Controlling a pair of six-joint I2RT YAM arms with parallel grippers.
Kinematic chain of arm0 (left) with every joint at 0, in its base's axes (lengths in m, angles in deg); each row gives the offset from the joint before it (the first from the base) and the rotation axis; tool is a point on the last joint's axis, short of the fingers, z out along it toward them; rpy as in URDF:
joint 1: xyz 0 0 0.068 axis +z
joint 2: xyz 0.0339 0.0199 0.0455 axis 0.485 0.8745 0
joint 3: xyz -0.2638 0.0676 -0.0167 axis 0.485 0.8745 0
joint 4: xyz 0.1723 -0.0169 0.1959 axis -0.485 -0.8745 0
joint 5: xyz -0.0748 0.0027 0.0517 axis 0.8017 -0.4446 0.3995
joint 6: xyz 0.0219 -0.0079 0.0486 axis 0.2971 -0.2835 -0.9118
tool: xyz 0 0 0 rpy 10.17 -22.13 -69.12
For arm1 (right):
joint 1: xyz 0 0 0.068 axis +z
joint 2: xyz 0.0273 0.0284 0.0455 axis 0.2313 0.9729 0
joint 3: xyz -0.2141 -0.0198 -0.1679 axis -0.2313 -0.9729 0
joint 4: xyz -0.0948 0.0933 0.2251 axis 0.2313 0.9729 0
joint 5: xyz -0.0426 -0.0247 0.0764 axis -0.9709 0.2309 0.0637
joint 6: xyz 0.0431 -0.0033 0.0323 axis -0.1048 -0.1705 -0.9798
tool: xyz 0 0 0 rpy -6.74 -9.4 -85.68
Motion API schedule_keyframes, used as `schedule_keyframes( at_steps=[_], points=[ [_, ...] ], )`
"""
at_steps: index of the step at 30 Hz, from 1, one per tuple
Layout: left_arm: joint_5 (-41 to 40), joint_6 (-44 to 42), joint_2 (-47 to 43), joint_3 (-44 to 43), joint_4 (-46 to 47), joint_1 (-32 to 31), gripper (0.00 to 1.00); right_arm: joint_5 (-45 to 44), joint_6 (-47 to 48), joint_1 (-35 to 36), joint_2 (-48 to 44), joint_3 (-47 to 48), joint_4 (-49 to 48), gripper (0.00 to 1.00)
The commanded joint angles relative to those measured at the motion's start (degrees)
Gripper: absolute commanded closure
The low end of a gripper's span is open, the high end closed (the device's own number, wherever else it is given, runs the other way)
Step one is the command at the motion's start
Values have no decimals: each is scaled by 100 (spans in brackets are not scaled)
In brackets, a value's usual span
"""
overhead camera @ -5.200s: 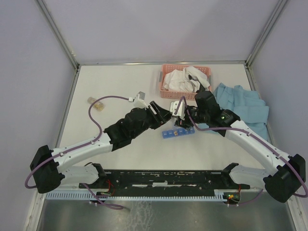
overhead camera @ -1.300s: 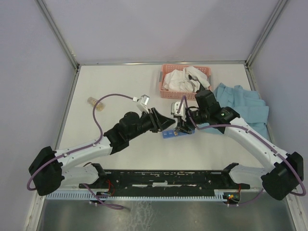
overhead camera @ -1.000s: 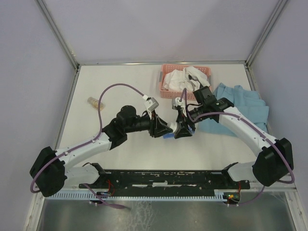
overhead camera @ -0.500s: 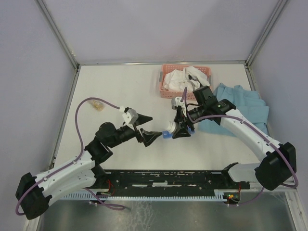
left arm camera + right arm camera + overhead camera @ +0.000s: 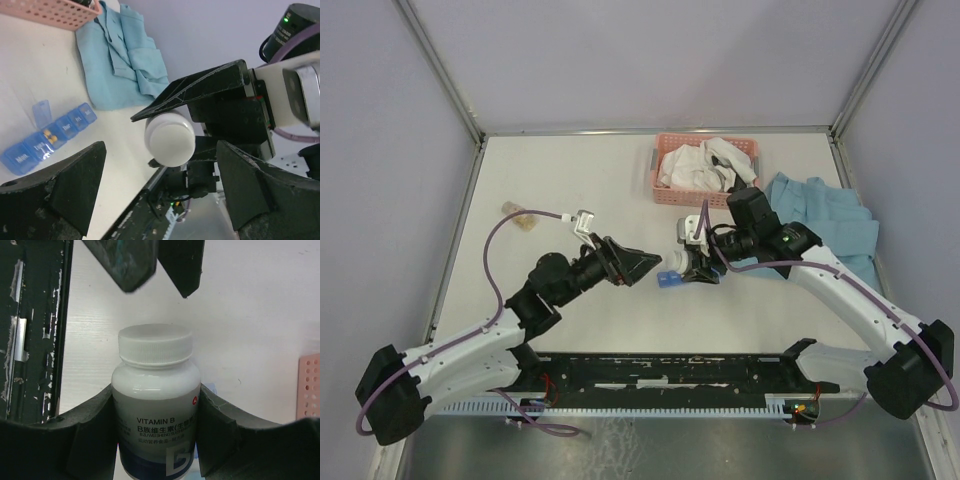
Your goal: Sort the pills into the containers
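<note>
— What has the right hand (image 5: 694,264) got?

— A white bottle (image 5: 156,405), gripped round the body between both fingers. The label reads "VITAMIN B", and the white cap is on. It's held above the table (image 5: 570,180) with the cap pointing towards the left hand (image 5: 642,265).

— And is the left hand holding anything?

— No. Its fingers are spread wide, just in front of the cap without touching it.

— Where's the pill organiser (image 5: 47,140)?

— Flat on the table, below the right hand. It's a blue strip with one lid (image 5: 41,111) standing up, and orange pills (image 5: 47,134) show in a compartment near the "Mon" end.

— Anything else about?

— A pink basket (image 5: 665,195) of white cloth at the back, a blue cloth (image 5: 825,225) to its right, and a small clear bottle (image 5: 520,217) lying far left.
</note>
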State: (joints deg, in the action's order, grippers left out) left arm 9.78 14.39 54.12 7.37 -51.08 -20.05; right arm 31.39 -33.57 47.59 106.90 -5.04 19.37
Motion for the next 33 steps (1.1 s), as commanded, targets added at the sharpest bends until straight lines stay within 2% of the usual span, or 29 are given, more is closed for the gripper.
schedule_keyframes(
  at_steps=[1,9,17,28,33],
  points=[
    [-1210,999,380,-806,-656,-400,3,-514,226,152,-67,4,-389,99],
    [-1491,1202,852,-1113,-871,-524,11,-581,255,182,-24,-4,-381,99],
    [-1211,1279,1225,-1418,-883,-664,20,-615,234,202,34,14,-382,99],
    [-969,1261,1353,-1510,-842,-759,44,-643,238,200,88,30,-364,99],
    [-932,1208,1376,-1558,-1010,-772,43,-685,179,207,149,80,-346,99]
  ],
)
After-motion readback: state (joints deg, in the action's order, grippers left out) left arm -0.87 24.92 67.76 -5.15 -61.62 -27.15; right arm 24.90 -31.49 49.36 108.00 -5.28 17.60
